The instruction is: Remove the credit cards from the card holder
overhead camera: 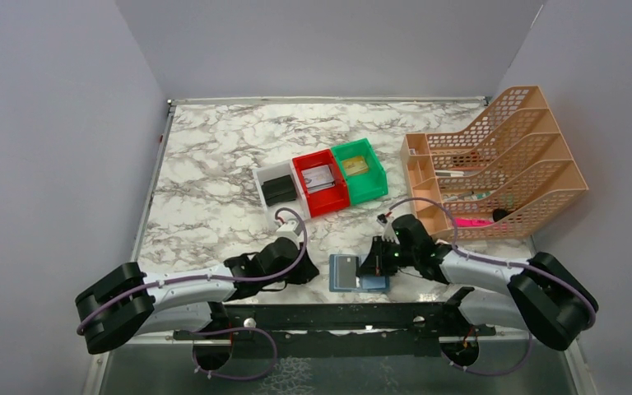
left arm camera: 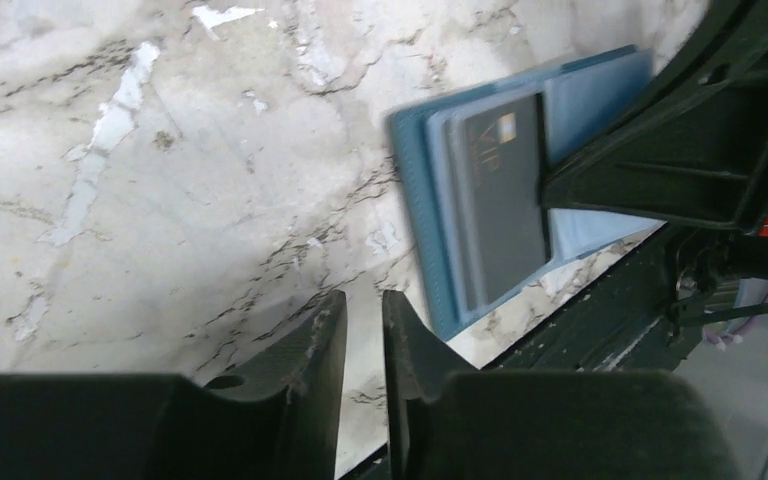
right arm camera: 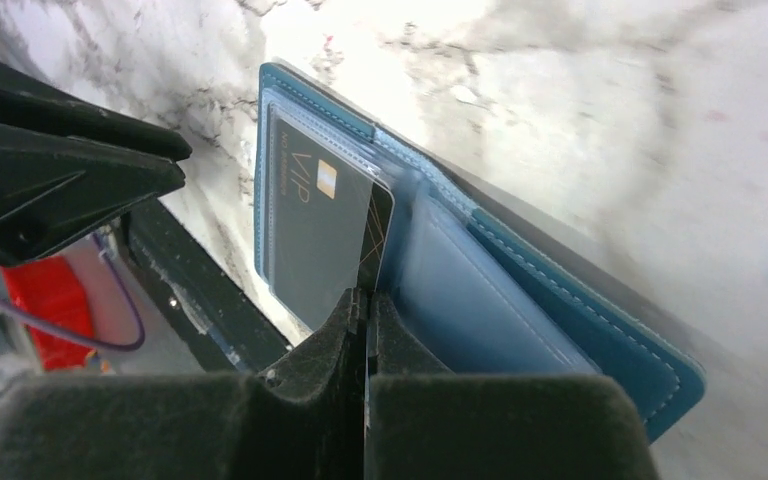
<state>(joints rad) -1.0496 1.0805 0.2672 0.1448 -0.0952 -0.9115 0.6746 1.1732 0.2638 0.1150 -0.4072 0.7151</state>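
Note:
The teal-blue card holder [overhead camera: 372, 281] lies open near the table's front edge. It also shows in the left wrist view [left arm camera: 590, 90] and the right wrist view [right arm camera: 580, 310]. A dark credit card marked VIP [right arm camera: 310, 230] sits in a clear sleeve on its left half, and shows in the other views too [overhead camera: 345, 269] [left arm camera: 500, 190]. My right gripper [right arm camera: 368, 298] [overhead camera: 376, 263] is shut on the card's right edge. My left gripper [left arm camera: 363, 320] [overhead camera: 309, 271] is just left of the holder, low over the marble, with a narrow gap and nothing in it.
A white bin [overhead camera: 277, 188], a red bin [overhead camera: 321, 183] and a green bin [overhead camera: 360, 170] stand in a row mid-table. An orange file rack [overhead camera: 502, 164] stands at the right. The black front rail [overhead camera: 329, 317] runs right below the holder.

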